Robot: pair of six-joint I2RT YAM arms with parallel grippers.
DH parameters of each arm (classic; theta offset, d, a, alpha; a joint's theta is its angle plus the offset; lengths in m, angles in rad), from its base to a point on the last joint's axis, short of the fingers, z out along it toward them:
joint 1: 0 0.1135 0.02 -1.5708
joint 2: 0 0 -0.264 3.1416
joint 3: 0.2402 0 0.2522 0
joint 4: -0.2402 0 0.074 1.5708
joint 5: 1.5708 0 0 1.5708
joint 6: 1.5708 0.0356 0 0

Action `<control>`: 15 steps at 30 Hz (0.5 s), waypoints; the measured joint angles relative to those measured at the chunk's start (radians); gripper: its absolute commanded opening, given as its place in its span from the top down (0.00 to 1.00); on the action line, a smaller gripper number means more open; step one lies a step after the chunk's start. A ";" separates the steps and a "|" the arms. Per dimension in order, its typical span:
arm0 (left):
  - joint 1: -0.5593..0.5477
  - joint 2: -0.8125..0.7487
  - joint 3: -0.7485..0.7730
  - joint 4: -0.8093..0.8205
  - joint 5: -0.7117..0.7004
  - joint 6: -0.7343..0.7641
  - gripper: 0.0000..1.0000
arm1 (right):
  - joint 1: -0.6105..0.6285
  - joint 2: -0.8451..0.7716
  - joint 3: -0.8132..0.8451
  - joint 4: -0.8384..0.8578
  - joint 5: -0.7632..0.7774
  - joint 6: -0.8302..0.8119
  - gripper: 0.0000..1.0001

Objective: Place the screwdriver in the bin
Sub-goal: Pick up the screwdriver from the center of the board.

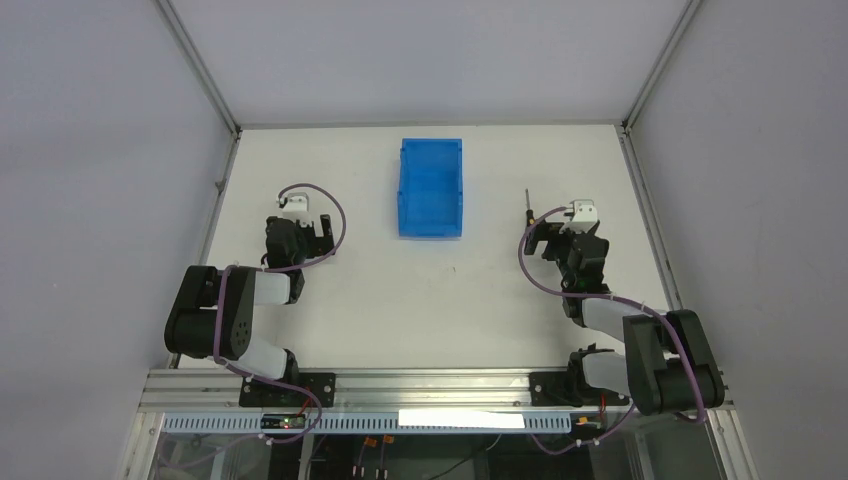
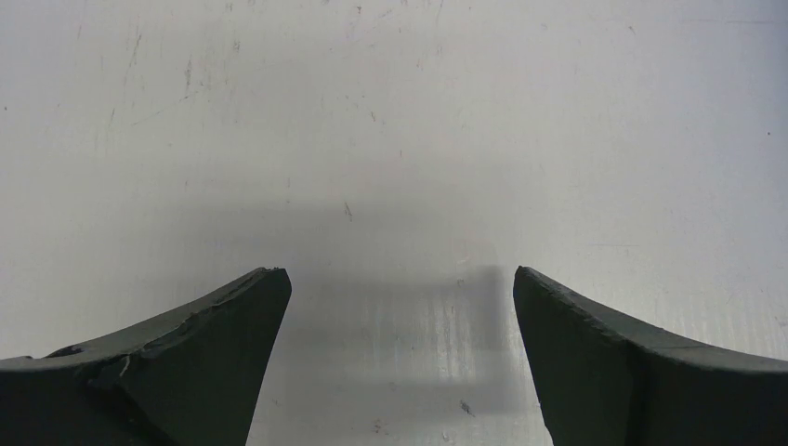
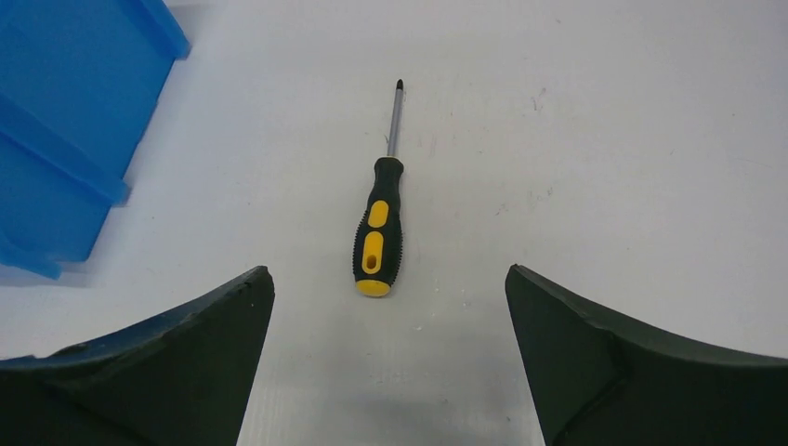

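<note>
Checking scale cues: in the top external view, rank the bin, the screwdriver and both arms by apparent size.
Largest: left arm and right arm, alike, so unranked; both sit nearer the camera.
Then the bin.
Smallest: the screwdriver.

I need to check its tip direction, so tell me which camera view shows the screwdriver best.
The right wrist view: the screwdriver lies whole, shaft, tip and black-and-yellow handle all sharp. The top external view shows it only as a tiny dark sliver. The left wrist view does not show it.
</note>
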State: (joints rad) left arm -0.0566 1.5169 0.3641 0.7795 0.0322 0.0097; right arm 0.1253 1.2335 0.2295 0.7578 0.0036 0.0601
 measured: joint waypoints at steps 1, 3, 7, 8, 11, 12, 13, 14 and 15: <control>0.000 0.000 0.000 0.000 0.000 0.000 0.00 | 0.000 0.000 0.000 -0.001 0.006 0.000 0.01; 0.000 0.000 0.000 0.000 0.000 0.000 0.00 | 0.000 0.000 0.000 -0.002 0.018 0.000 0.01; 0.000 0.000 0.000 0.000 0.000 0.000 0.00 | 0.001 0.000 0.000 -0.005 0.038 0.001 0.00; 0.000 0.000 0.000 0.000 0.000 0.000 0.00 | 0.001 0.000 0.000 -0.004 0.041 0.001 0.01; 0.000 0.000 0.000 0.000 0.000 0.000 0.00 | 0.001 0.000 0.001 -0.008 0.044 0.001 0.01; 0.000 0.000 0.000 0.000 0.000 0.000 0.00 | 0.001 0.001 0.002 -0.011 0.043 0.000 0.00; 0.000 0.000 0.000 0.000 0.000 0.000 0.00 | 0.001 0.003 0.004 -0.013 0.042 0.000 0.01; 0.000 0.000 0.000 0.000 0.000 0.000 0.00 | 0.001 0.004 0.007 -0.018 0.042 0.000 0.00; 0.000 0.000 0.000 0.000 0.000 0.000 0.00 | 0.001 0.006 0.011 -0.020 0.041 0.000 0.00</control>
State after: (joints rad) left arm -0.0566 1.5169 0.3641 0.7795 0.0322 0.0097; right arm 0.1261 1.2392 0.2401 0.7376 0.0448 0.0601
